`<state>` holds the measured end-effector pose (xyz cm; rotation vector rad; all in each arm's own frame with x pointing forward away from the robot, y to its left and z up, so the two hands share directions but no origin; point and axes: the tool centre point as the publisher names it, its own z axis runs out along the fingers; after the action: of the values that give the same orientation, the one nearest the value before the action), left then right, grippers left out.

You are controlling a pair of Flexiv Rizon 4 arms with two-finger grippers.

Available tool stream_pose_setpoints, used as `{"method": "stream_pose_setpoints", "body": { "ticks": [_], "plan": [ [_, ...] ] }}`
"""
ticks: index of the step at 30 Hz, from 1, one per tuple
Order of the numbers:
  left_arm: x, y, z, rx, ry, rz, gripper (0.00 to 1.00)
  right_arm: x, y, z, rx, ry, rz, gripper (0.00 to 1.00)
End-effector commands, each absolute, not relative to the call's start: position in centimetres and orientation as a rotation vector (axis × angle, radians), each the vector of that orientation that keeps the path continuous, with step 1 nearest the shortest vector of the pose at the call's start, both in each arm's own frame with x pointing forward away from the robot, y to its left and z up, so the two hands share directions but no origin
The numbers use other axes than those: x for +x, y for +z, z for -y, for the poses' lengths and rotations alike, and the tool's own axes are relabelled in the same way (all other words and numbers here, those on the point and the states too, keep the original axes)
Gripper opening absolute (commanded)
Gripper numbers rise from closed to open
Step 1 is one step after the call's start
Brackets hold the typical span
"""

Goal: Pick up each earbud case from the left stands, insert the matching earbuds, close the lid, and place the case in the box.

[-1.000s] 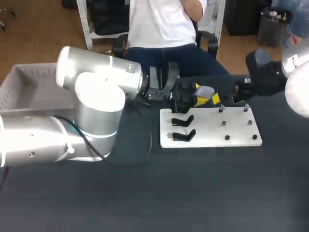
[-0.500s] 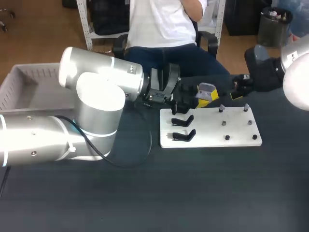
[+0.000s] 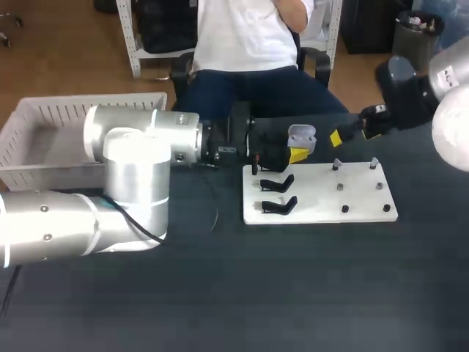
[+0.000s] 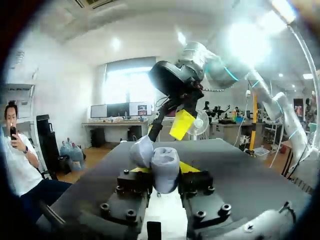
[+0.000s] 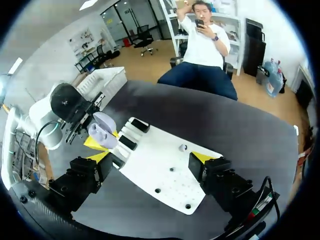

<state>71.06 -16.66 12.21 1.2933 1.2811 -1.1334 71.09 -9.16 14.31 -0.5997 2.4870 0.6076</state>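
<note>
1. Gripping the earbud case (image 3: 302,136): the left gripper (image 3: 294,150) is clamping it between both yellow-tipped fingers, one on each side of the body
2. The case is showing pale lavender-grey, with its lid standing hinged open
3. The left wrist view is agreeing: the case is sitting dead centre in the finger gap, touching both fingers and sticking out ahead of the tips
4. The case is hanging above the far side of the table (image 3: 293,293), just beyond the far left corner of the white board (image 3: 366,209), and is looking clear of both
5. Two black stands (image 3: 277,183) are sitting on the board's left end, near the case, on the robot's side of it
6. The right gripper (image 5: 150,157) is hanging to the right of the case, near it but apart, with its fingers standing wide open and holding nothing
7. The right wrist view is showing the board lying ahead of and under those spread fingers, while the case is sitting ahead of one finger, outside the gap
8. Small dark pegs (image 3: 342,187) are standing upright on the board's right part
9. The white slatted box (image 3: 44,125) is sitting at the table's far left, well apart from the case, with the left arm lying between them
</note>
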Motion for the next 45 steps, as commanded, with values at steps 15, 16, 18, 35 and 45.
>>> {"method": "stream_pose_setpoints", "body": {
  "ticks": [15, 16, 18, 35, 45],
  "plan": [
    [69.9, 13.9, 15.8, 1.224, -1.137, -1.239, 0.0, 69.7, 13.6, 14.0, -0.564, 0.138, -2.667, 1.0],
    [69.9, 13.9, 15.9, 1.231, -1.138, -1.24, 0.0, 69.8, 13.5, 14.1, -0.562, 0.127, -2.674, 1.0],
    [69.9, 13.9, 15.9, 1.231, -1.138, -1.24, 0.0, 69.9, 12.9, 14.5, -0.557, 0.069, -2.701, 1.0],
    [69.9, 13.9, 15.9, 1.231, -1.138, -1.24, 0.0, 72.9, 7.1, 16.5, -0.662, -0.202, -2.863, 1.0],
    [69.9, 13.9, 15.9, 1.231, -1.138, -1.24, 0.0, 75.3, 4.8, 15.9, -0.69, -0.178, -2.902, 1.0]
  ]
}}
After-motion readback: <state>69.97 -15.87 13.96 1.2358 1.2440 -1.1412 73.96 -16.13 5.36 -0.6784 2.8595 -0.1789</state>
